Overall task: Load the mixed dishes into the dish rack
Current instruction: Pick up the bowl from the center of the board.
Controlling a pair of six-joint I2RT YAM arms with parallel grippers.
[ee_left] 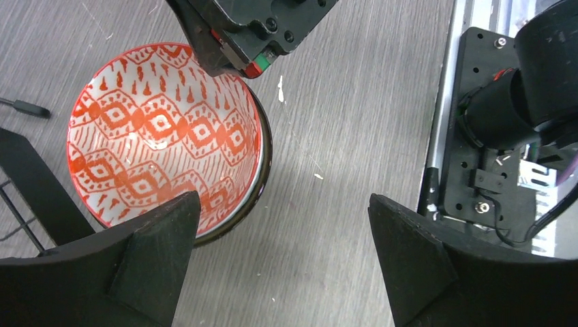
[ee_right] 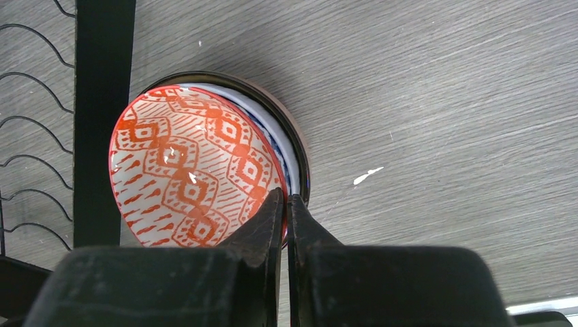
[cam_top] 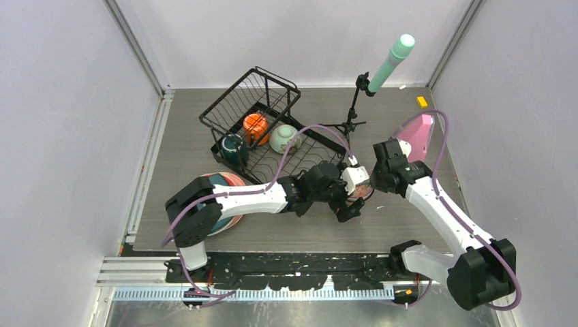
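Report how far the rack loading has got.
Done: orange mug, dark green mug and pale bowl sit in the dish rack. In hand: right gripper shut on the red-patterned bowl; left gripper open beside it. Left: that bowl, the bowl beneath, the stacked plates.

Red-patterned bowl (ee_left: 160, 133): glossy glazed ceramic. Table (ee_left: 354, 95): matt grey wood-grain. Dish rack (cam_top: 315, 148): black coated wire.

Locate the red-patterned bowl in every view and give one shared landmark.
Top external: red-patterned bowl just right of centre, off the dish rack's near corner.
Left wrist: bowl upper left.
Right wrist: bowl left of centre.
Shared landmark: the right gripper, shut on the bowl's rim.
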